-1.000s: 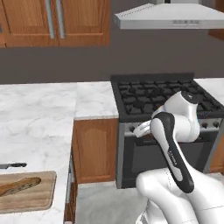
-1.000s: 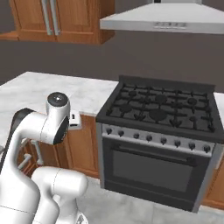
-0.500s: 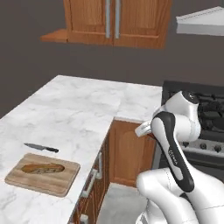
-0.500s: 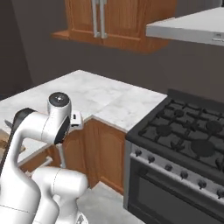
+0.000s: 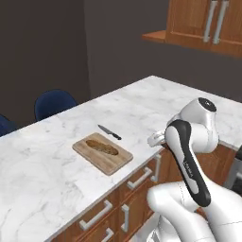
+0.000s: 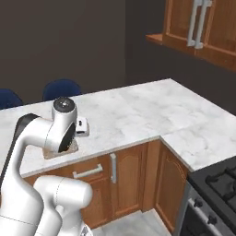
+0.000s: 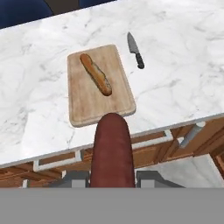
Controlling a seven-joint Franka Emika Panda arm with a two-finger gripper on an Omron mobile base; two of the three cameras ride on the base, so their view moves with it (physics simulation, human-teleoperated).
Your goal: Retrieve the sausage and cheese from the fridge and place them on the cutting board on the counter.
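Between our closed fingers [image 7: 111,181] we are gripping the sausage [image 7: 112,151], short of the cutting board [image 7: 83,107] ahead on the tabletop [image 7: 175,74]; cheese is remaining.

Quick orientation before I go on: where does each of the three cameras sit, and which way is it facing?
Left base view: behind the arm, left side, looking down over the counter at the cutting board and knife; arm lower right.
Right base view: behind, right side, toward the counter corner; arm lower left.
Hand view: on the hand, looking along the gripper and sausage onto the board.
Left base and hand views share board, bread, knife.
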